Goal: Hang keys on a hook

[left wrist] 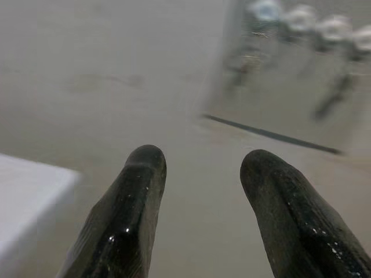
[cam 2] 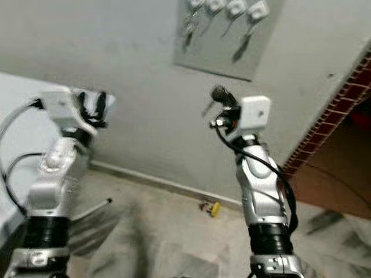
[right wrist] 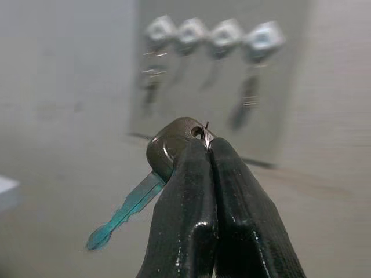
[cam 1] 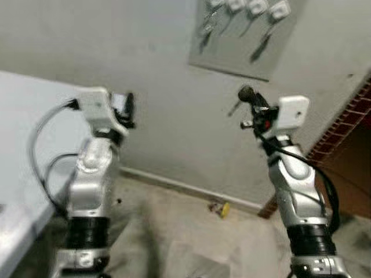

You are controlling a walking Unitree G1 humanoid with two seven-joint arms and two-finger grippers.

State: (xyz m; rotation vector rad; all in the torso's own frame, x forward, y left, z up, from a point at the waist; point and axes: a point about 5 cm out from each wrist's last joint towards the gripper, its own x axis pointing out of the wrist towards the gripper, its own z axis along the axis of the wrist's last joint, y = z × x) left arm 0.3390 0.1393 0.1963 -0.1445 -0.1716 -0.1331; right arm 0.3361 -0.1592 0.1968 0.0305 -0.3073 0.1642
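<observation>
Grey wall (cam 1: 156, 75), white table (cam 1: 23, 150) left, brick edge (cam 1: 348, 124) right, mottled floor (cam 1: 174, 231).

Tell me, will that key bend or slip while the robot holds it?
Probably not bend: the key looks like a stiff blade with a dark head. It might swivel, since the right gripper pinches only the head's edge and the blade hangs slanting down. It looks small, so likely light.

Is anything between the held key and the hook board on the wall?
Nothing visible. The right claw pinches the key with open air up to the hook board. Some hooks already carry keys; the left claw is off to the side.
</observation>
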